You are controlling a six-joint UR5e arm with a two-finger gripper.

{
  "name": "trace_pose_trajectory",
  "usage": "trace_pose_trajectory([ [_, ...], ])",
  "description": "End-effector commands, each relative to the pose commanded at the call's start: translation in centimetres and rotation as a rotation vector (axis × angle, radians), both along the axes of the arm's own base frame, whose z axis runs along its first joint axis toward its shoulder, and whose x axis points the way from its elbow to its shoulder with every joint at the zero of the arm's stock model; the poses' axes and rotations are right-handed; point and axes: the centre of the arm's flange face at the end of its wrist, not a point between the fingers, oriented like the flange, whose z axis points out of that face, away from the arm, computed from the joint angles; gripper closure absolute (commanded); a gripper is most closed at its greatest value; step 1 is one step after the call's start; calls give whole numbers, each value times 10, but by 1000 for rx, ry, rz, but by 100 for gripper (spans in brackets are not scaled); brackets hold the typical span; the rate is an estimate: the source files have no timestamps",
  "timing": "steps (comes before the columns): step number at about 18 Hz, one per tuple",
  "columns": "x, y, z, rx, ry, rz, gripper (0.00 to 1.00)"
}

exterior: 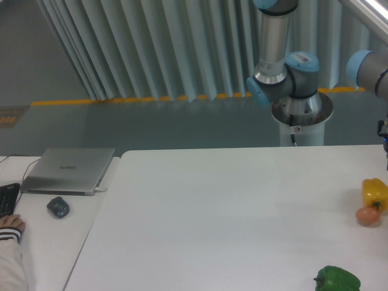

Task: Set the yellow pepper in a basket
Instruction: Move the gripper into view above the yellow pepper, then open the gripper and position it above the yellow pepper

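We have only 1 view to go through, the fixed camera looking across the white table (230, 206) toward the arm's base.

In that view the yellow pepper (374, 193) sits close to the right edge of the bench, roughly midway along that edge, upright and glossy. Touching it, or just beside it on its near side, is the orange-brown ball (367, 216). Toward the near right corner lies the green bell pepper (337, 280), partly cut off by the bottom of the frame and well apart from the other 2.

The arm (285, 66) rises behind the far edge, and a further link runs out past the right side of the picture. The gripper is only just in view at the right edge, so we cannot tell whether its fingers are apart or together. No basket is visible (it may lie beyond the right edge).

On the adjoining desk at the left sit a closed laptop (70, 170), a mouse (58, 207) and the corner of a keyboard (7, 200), with a person's hand (11, 225) resting by it.

What could go wrong, in our judgement: the ball sits so tight against the pepper that a finger descending on that side may nudge it and send it rolling off the right edge. The pepper's slick, blocky skin may also slip in a shallow pinch.
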Motion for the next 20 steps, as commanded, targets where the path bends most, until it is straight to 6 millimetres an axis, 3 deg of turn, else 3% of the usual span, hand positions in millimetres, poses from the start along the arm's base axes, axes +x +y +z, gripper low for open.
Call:
trace_pose_trajectory([
  [4,3,-1,2,-4,-5,5,0],
  [14,20,2,0,-16,17,420,0],
  [17,21,-4,1,-2,1,498,0],
  [20,23,-23,-3,1,-12,562,0],
])
